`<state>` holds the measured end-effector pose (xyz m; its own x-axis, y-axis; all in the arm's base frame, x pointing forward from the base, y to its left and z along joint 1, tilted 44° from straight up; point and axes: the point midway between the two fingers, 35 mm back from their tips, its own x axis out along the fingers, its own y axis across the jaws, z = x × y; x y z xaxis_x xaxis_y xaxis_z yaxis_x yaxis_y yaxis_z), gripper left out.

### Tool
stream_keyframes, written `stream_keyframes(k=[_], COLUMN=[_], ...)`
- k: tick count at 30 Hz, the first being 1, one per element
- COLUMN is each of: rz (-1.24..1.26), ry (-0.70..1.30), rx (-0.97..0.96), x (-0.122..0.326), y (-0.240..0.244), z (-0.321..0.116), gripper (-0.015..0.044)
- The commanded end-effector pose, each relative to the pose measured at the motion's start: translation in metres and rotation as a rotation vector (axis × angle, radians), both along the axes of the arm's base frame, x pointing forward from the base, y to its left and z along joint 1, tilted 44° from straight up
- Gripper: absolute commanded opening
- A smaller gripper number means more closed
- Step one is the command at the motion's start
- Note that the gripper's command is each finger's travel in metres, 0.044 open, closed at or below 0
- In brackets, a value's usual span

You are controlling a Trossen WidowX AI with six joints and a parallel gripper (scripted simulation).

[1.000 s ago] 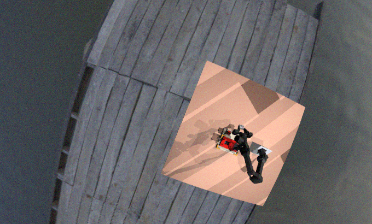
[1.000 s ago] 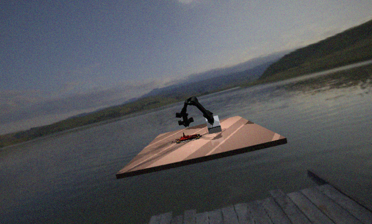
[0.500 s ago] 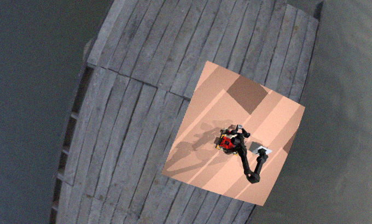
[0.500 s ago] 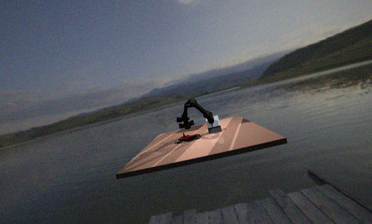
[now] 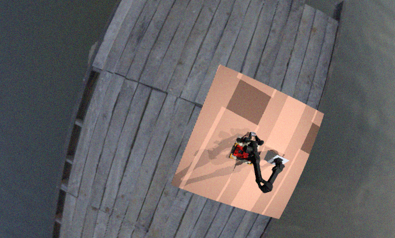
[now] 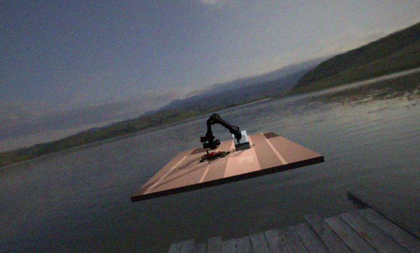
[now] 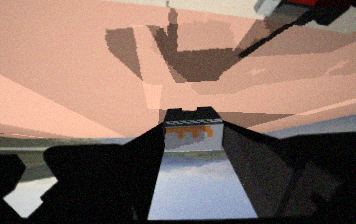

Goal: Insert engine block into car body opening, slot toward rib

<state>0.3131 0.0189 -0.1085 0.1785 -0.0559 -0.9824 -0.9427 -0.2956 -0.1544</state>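
Note:
My gripper (image 7: pixel 190 124) (image 5: pixel 252 136) is shut on the engine block (image 7: pixel 194 116), a small block with a black notched top, a chequered strip and a grey and orange face. The gripper is tilted, with the sky showing between its fingers in the wrist view. The red car body (image 5: pixel 240 151) (image 6: pixel 214 155) lies on a pale base, partly covered by the arm in the top view. Only a corner of the car's assembly shows at the wrist view's top right. In the exterior view the hand is just above the car. The opening, the rib and the block's slot side cannot be made out.
The arm's base stands at a pale plate (image 5: pixel 284 159) (image 6: pixel 244 135) beside the car. A thin dark rod (image 7: pixel 275 40) sticks out from the car's assembly. The tabletop (image 5: pixel 204 136) (image 6: pixel 241 163) carries dark patches and arm shadows, with its edges around them.

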Motion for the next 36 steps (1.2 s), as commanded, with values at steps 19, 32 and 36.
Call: stream_keyframes(k=[19,32,36], rz=[-0.006,-0.006,-0.006], ry=[0.002,0.001,0.001], rx=[-0.004,-0.004,-0.004], x=[-0.006,-0.004,-0.004], y=[0.028,0.023,0.023], z=[-0.031,-0.031,-0.033], gripper=[0.0,0.0,0.0])
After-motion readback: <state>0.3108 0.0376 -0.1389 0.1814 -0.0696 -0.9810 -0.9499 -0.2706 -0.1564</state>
